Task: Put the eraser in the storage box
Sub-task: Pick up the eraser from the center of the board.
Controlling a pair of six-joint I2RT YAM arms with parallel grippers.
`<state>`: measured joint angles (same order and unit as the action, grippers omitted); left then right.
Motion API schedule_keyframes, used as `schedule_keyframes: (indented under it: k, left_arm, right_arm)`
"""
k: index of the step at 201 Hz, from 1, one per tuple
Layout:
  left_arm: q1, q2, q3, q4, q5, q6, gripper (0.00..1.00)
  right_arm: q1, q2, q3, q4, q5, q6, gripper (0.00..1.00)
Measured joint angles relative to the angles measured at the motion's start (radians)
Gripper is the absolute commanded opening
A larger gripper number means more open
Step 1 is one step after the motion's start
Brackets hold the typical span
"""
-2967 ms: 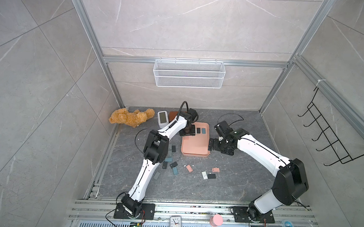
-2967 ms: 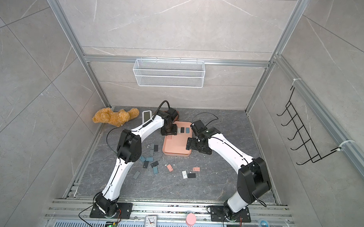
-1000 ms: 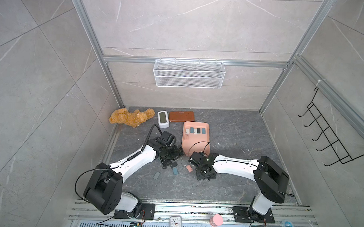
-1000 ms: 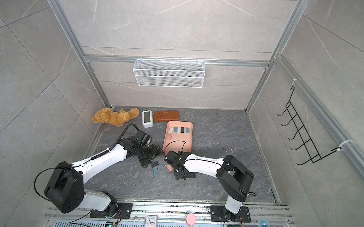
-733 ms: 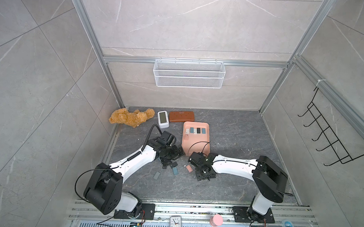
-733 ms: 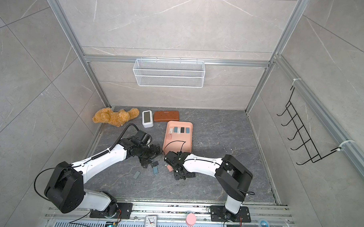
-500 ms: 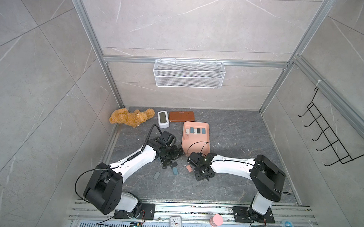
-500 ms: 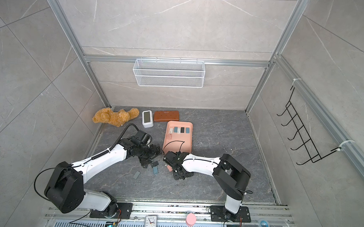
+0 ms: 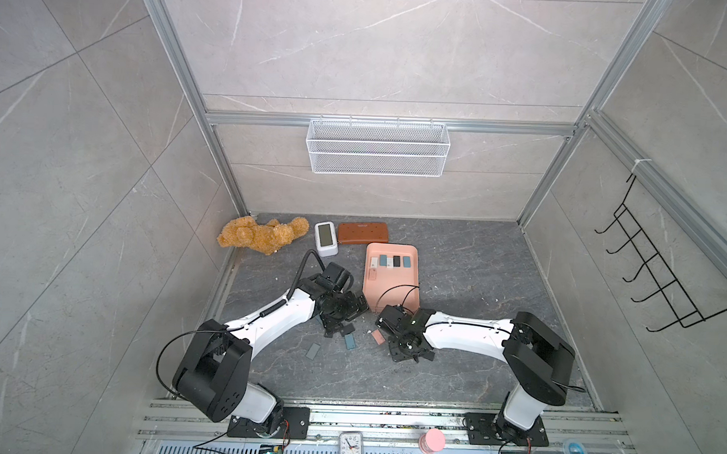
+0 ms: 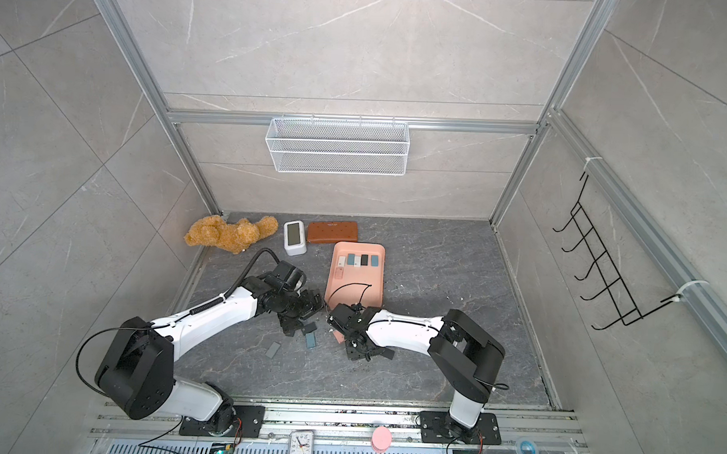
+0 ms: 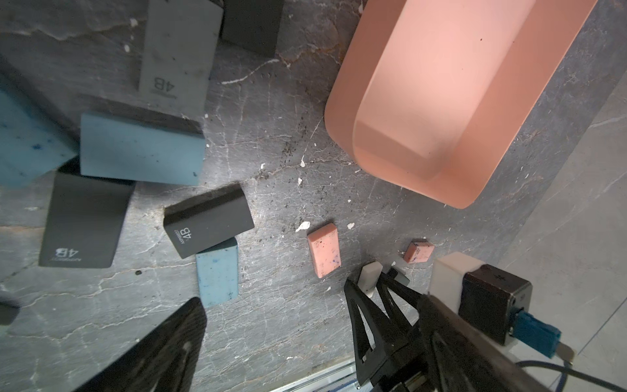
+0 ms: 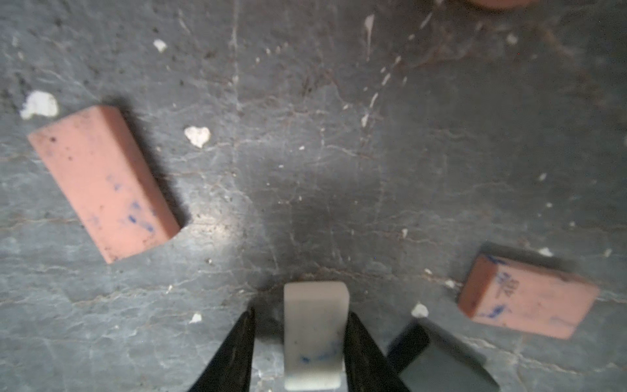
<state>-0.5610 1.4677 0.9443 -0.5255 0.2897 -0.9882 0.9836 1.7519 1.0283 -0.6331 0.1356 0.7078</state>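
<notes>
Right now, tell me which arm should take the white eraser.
Right. The right tool straddles the white eraser, one finger touching it. The left tool hangs open over the black erasers, farther away.

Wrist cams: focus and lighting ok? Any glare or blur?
Right wrist: soft overall, worst at the white eraser and dark block near the edge; shadow on the floor ahead of the white one, glare patch beside the big pink eraser. Left wrist: sharp mid-frame, 4B print on a black eraser legible; its finger is blurred.
</notes>
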Motion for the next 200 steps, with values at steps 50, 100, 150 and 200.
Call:
schedule_keyframes:
  k: [50, 100, 150, 200]
  left_arm:
    - [0.000, 0.046, 0.042, 0.004, 0.000, -0.008, 0.99]
    - [0.006, 0.085, 0.127, -0.006, 0.002, -0.014, 1.00]
    - [0.117, 0.109, 0.227, 0.006, 0.069, 0.017, 0.99]
    - [0.242, 0.155, 0.240, 0.027, 0.166, 0.085, 1.00]
  right_arm:
    - [0.004, -0.003, -0.002, 0.005, 0.004, 0.000, 0.26]
    - [-0.022, -0.033, 0.035, -0.095, 0.034, -0.002, 0.24]
    - [-0.059, -0.056, 0.308, -0.237, 0.061, 0.003, 0.24]
    - [-0.139, 0.071, 0.566, -0.283, 0.079, 0.007, 0.24]
